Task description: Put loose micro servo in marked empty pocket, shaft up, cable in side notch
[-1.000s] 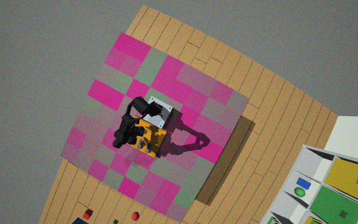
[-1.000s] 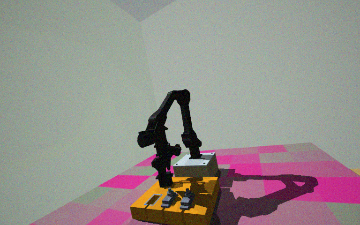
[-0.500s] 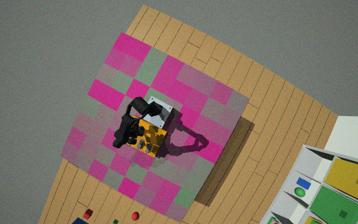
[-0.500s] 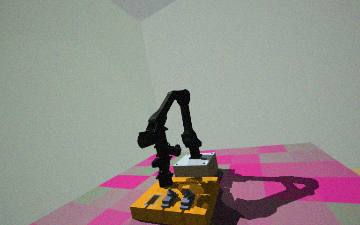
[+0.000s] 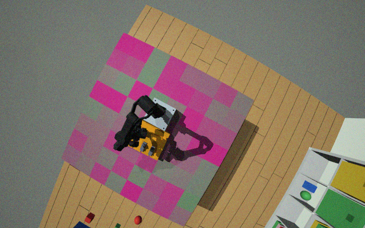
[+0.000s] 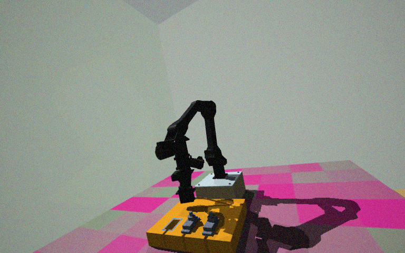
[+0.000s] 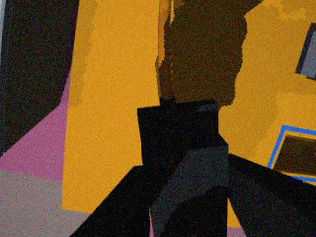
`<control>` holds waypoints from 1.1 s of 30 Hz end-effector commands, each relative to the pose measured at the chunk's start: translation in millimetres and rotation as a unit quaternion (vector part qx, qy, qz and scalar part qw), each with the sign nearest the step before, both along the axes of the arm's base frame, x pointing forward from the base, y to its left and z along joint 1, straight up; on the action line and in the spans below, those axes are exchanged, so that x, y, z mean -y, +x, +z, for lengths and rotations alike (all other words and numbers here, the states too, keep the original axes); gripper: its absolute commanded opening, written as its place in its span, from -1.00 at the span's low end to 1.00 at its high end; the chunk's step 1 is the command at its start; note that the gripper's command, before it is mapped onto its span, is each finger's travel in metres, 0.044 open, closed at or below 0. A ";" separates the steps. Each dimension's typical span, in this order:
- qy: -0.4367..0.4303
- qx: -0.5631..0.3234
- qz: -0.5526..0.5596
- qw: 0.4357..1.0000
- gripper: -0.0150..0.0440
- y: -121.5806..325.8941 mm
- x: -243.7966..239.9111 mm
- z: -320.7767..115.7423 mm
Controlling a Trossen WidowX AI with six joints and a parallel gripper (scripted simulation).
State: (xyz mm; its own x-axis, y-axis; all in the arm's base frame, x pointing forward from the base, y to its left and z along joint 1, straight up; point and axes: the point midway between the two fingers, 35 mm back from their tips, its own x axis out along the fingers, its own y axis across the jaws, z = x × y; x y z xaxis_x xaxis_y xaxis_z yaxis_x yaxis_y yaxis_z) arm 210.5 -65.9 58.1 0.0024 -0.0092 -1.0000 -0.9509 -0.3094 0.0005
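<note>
My gripper is shut on the loose servo, a dark block that seems just above the back left of the orange deck. Its orange-brown cable runs away from it over the deck. Which way its shaft points is too dark to tell. The blue-outlined pocket is empty, at the deck's front left in the exterior view and right of the held servo in the wrist view. The arm hides the fingertips in the top view.
Two grey seated servos stand beside the pocket, the nearer one and the farther one. The arm's pale base box stands behind the deck. A red cube and a red ball lie off the mat.
</note>
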 end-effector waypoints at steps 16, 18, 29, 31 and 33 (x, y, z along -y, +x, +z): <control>0.000 0.006 0.003 1.000 -0.49 26.9 8.4 5.8; 0.000 0.006 0.003 1.000 -0.49 27.6 8.6 5.8; 0.000 0.006 -0.039 0.999 -0.49 27.6 14.3 5.8; 0.000 0.006 -0.073 0.997 -0.49 27.6 14.3 5.8; 0.001 0.007 -0.107 0.994 -0.49 27.6 14.3 5.8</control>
State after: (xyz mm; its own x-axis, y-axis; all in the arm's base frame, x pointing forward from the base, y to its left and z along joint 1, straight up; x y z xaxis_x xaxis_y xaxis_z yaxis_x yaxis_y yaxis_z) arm 236.1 -79.7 62.7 0.0067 -0.0099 -0.9999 -0.9811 -0.1932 -0.0046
